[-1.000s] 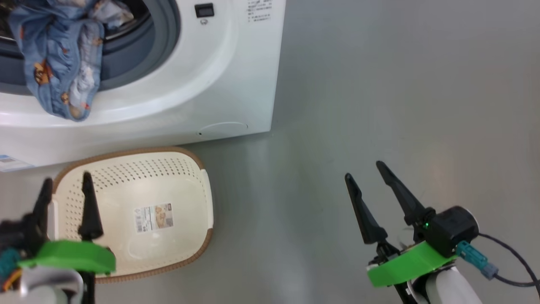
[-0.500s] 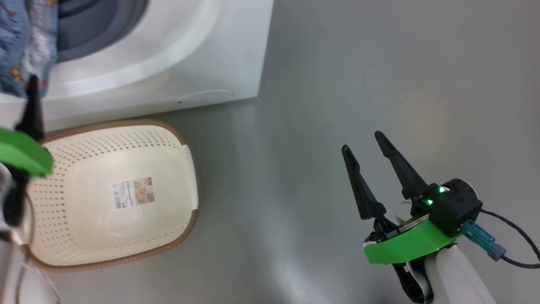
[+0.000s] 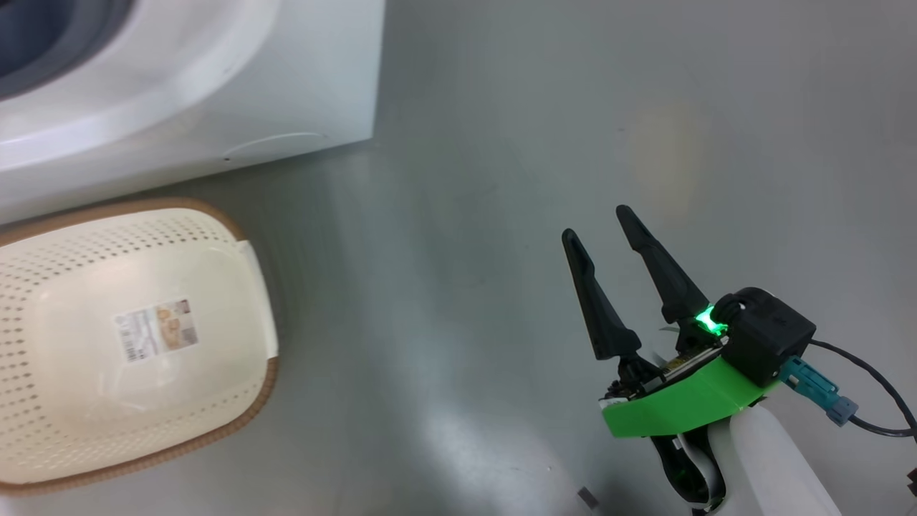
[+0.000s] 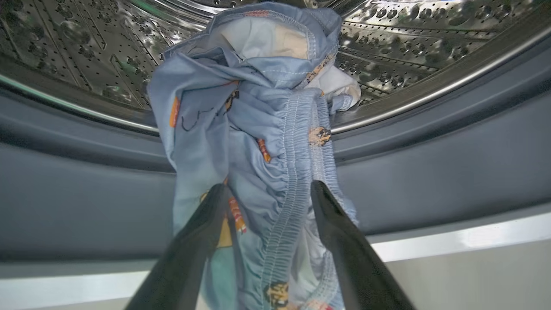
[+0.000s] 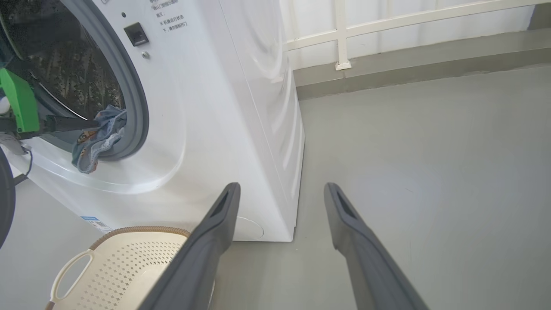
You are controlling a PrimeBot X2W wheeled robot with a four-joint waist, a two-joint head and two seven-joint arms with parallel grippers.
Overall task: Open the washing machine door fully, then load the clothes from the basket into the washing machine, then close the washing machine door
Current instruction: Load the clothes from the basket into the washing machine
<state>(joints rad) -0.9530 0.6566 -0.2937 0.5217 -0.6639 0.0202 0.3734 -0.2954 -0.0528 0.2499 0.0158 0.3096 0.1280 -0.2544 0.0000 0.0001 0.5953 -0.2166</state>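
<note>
Grey floor (image 3: 501, 143), empty basket (image 3: 107, 240). Loading: left claw (image 4: 269, 185), jaws apart, straddles clothes (image 4: 241, 99) draped over the washing machine (image 5: 224, 107) rim; next, push them inside. Right claw (image 3: 596, 222) gapes.

Washing machine (image 5: 206, 107) shell: glossy white, smooth. Drum (image 4: 64, 47), top of frame: shiny perforated metal. Gasket (image 4: 430, 172): matt grey-blue. Clothes (image 4: 258, 129): soft light-blue cloth, gathered ribbed seam. Basket (image 3: 143, 251), lower left: smooth cream perforated plastic, brown woven-look rim; paper-like label (image 3: 156, 330). Floor (image 3: 501, 179): smooth grey, dull sheen.
</note>
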